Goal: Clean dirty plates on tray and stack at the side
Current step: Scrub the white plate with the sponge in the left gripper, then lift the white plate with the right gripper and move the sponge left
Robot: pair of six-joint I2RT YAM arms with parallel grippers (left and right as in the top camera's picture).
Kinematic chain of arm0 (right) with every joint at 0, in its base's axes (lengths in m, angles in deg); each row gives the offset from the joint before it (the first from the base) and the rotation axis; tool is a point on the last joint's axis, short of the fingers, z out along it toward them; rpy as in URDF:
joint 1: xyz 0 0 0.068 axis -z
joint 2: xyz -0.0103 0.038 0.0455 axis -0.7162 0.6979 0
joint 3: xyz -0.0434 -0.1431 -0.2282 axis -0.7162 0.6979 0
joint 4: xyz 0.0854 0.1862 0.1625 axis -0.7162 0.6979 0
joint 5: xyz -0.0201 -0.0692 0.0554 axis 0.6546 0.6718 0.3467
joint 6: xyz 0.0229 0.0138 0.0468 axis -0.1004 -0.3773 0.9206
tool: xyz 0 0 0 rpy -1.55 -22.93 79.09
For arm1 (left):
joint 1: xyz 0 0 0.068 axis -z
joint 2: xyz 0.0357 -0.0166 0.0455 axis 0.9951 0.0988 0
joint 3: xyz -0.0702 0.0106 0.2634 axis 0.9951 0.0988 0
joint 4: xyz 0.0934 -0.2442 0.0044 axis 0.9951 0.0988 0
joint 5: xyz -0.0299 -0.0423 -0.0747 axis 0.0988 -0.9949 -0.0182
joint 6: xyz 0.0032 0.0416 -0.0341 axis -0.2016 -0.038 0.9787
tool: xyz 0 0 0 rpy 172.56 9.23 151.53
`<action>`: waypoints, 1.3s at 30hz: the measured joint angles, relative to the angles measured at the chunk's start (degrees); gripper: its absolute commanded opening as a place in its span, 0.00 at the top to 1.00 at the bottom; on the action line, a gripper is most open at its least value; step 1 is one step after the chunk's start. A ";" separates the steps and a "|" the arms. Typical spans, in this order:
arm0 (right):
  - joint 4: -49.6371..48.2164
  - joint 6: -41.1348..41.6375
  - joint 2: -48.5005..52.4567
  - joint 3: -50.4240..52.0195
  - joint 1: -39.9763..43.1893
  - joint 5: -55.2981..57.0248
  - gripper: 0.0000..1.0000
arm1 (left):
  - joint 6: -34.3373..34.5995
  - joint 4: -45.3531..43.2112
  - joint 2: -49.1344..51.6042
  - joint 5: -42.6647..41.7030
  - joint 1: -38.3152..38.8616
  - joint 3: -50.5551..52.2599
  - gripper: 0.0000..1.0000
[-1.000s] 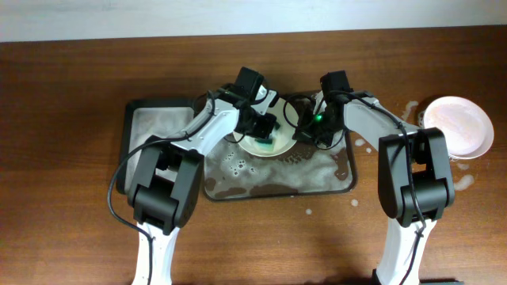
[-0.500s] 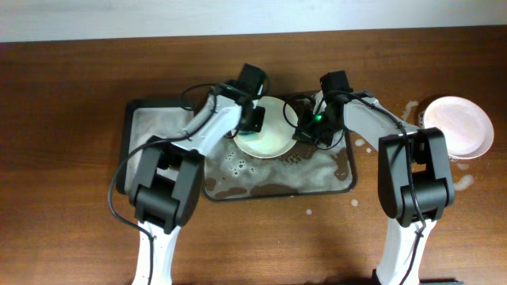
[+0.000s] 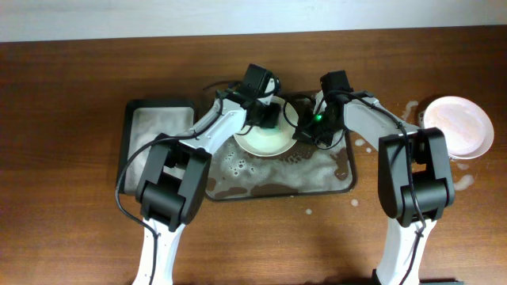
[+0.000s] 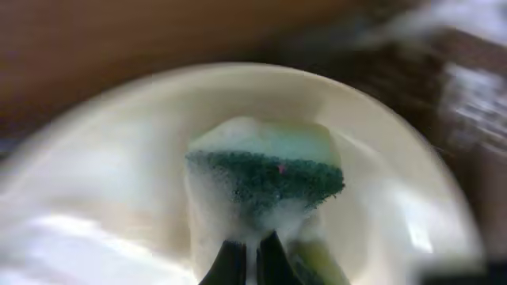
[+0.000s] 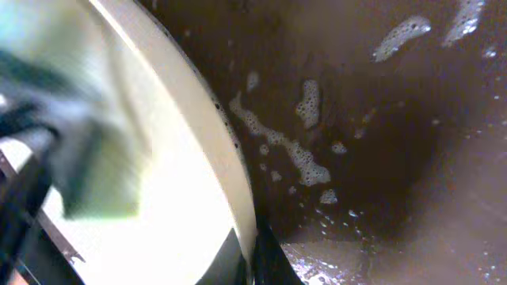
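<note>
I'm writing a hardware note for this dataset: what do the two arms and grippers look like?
The left arm and right arm share one build: white tubular links between bulky black joint housings, with thin black cables looping alongside. A green light glows near the right wrist. The left gripper's fingers are slim and black.

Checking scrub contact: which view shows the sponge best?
Left wrist: the sponge fills the centre, foamy, green face towards the camera, against the plate. Overhead hides it under the left gripper. Right wrist shows only a greenish blur.
</note>
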 measured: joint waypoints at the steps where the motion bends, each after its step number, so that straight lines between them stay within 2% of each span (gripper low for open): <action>1: 0.00 -0.11 0.00 0.00 0.00 0.02 0.96 | 0.94 1.09 -0.02 4.48 -0.44 -0.42 0.99; 4: 0.00 -0.17 0.00 0.00 0.00 0.02 0.96 | 2.45 4.09 -0.33 10.99 -1.62 -0.87 0.99; 7: -0.07 -0.31 0.00 0.00 0.00 0.00 0.96 | 2.84 7.82 -0.44 13.66 -1.62 -1.73 0.99; 12: -0.15 -1.57 0.02 0.07 -0.66 -0.50 0.96 | 3.50 26.34 0.20 16.92 -1.53 -7.37 0.99; 14: -0.13 -1.90 0.02 0.11 -1.09 -0.72 0.96 | 4.04 32.70 1.90 18.18 -1.53 -11.96 0.99; 20: 0.02 -1.70 0.02 0.15 -0.85 -0.63 0.96 | 4.52 44.37 2.89 22.60 -2.19 -26.71 0.99; 24: 0.02 -1.66 0.02 0.20 -0.74 -0.63 0.96 | 4.63 52.72 2.89 23.78 -2.51 -34.14 0.99; 28: 0.26 -2.34 -0.26 0.20 -0.74 -0.13 0.96 | 4.76 54.88 2.89 19.67 -2.51 -35.15 0.99; 31: 4.11 -3.50 -4.57 1.70 -0.42 7.04 0.96 | 4.76 53.53 2.89 17.46 -2.51 -35.06 0.99; 34: 8.31 -4.02 -14.69 2.08 -0.15 17.86 0.96 | 4.76 50.62 2.89 15.41 -2.51 -33.05 0.99; 38: 15.21 -3.30 -29.55 2.08 -0.74 38.69 0.96 | 5.27 44.19 2.93 13.11 -2.51 -26.38 0.99; 39: 17.31 -2.62 -33.70 2.08 -2.19 47.21 0.96 | 5.42 42.77 2.93 11.85 -2.51 -25.31 0.99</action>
